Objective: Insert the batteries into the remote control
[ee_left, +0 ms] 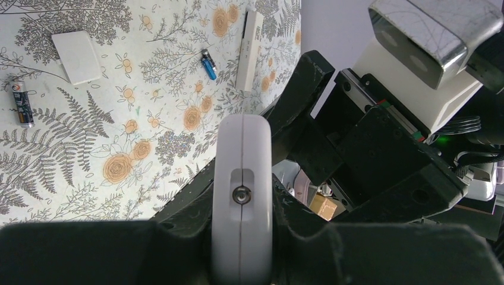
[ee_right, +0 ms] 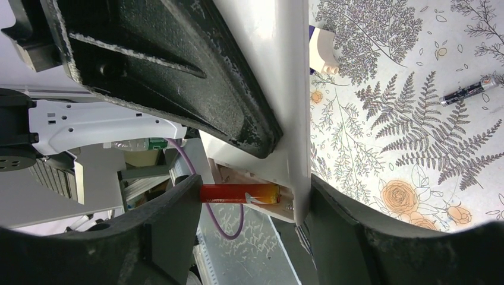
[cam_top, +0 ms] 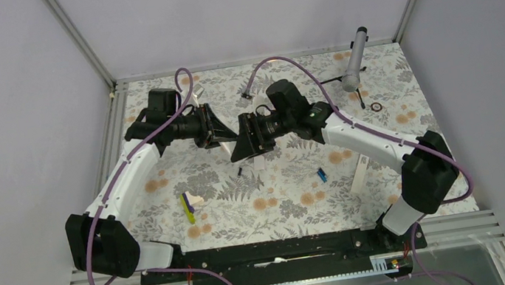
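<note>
My left gripper (cam_top: pixel 214 129) is shut on the light-grey remote control (ee_left: pixel 242 196), which it holds edge-up above the table; the remote also shows in the right wrist view (ee_right: pixel 285 89). My right gripper (ee_right: pixel 252 196) meets it at mid-table (cam_top: pixel 249 137). One finger presses the end of an orange-red cylinder (ee_right: pixel 238 193); the other finger lies against the remote's back. The cylinder's far end sits at a metal contact in the remote's open underside. The black battery (ee_left: pixel 22 104) and the blue battery (ee_left: pixel 208 64) lie loose on the floral mat, apart from both grippers.
A flat white cover piece (ee_left: pixel 77 56) lies near the black battery. A long white bar (ee_left: pixel 248 50) lies beyond the blue battery. A yellow-and-purple item (cam_top: pixel 187 206) lies front left. A grey cylinder on a small tripod (cam_top: pixel 356 59) and a black ring (cam_top: pixel 376 106) sit back right.
</note>
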Motion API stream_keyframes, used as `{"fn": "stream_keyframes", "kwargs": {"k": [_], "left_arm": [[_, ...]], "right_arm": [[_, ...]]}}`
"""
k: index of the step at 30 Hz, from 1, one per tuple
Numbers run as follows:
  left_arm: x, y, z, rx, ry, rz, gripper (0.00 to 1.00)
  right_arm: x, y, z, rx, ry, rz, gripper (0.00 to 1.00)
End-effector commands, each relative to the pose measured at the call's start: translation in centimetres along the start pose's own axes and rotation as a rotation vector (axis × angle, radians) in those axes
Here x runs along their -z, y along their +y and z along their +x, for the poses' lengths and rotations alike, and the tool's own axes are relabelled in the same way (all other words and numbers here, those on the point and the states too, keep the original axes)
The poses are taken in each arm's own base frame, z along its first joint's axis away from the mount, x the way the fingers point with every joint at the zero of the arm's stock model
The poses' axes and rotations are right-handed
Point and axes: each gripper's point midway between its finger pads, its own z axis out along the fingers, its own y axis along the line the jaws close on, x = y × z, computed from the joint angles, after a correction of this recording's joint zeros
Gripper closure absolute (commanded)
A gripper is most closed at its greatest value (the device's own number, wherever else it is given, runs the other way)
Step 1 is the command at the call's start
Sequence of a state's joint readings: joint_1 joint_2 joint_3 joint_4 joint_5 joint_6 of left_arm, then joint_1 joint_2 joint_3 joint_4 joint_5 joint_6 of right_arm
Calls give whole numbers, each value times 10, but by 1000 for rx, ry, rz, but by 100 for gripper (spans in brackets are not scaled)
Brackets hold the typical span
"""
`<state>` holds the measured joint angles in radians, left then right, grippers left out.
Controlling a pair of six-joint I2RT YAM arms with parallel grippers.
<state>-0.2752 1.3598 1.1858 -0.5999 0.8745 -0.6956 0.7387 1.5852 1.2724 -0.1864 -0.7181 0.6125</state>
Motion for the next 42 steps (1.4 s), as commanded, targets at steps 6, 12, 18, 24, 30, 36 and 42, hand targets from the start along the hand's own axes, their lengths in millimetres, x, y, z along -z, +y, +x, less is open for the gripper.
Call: {"fn": "stream_keyframes", "kwargs": {"k": [6, 12, 18, 24, 30, 36, 42], "left_arm": [[8, -25, -4, -53, -9, 66, 100], [7, -24, -5, -53, -10, 63, 100], [6, -23, -7, -54, -17, 56, 100], [5, -21, -10, -67, -26, 45, 100], [8, -22, -11, -144, -38, 49, 100], [10, -24, -10, -186, -35, 60, 100], [10, -24, -10, -192, -39, 58, 100]], "right_arm": [[-2, 2, -14, 22, -43, 17, 30], [0, 8, -14, 34, -54, -21, 33], [0, 9, -14, 23, -55, -21, 30], [3, 11, -20, 14, -81, -14, 24], [13, 12, -28, -19, -129, -31, 17], [15, 13, -24, -15, -118, -62, 17], [17, 28, -17, 52, -99, -175, 19]]}}
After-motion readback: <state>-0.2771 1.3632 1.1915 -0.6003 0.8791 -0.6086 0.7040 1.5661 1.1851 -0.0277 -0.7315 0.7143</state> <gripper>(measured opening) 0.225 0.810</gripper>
